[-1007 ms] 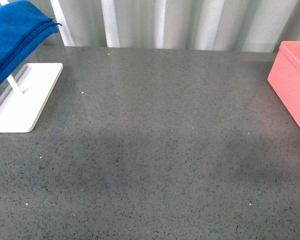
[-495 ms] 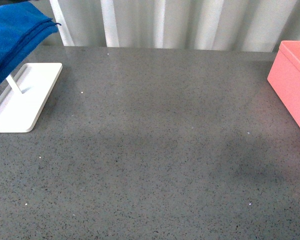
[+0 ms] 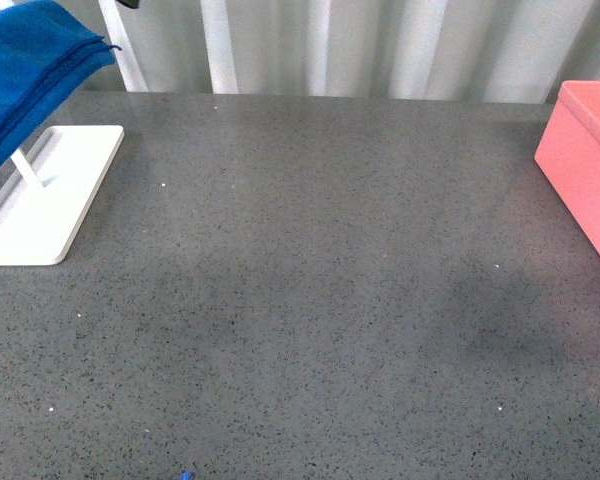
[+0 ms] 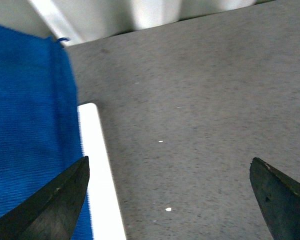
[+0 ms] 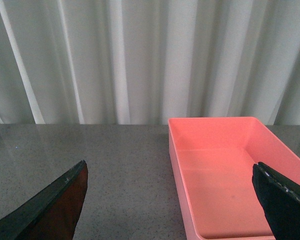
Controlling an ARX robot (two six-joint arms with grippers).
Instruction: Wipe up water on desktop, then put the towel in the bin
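Observation:
The blue towel (image 3: 25, 70) hangs folded over the white rack at the far left of the desktop (image 3: 310, 280). It also shows in the left wrist view (image 4: 25, 125), beside the rack's base (image 4: 97, 170). My left gripper (image 4: 169, 162) is open and empty above the desktop, close to the towel's edge. The pink bin (image 3: 590, 160) stands at the right edge. My right gripper (image 5: 169, 165) is open and empty, facing the bin's near rim (image 5: 172, 150). The bin is empty inside. I cannot make out any water on the desktop.
The rack's white flat base (image 3: 50, 195) lies at the left edge. A pale pleated curtain (image 3: 380, 45) runs along the back of the desktop. A small dark tip (image 3: 128, 3) shows at the top edge above the towel.
A small dark tip has come into view at the top edge above the towel. The towel, rack and bin have barely shifted in the front view.

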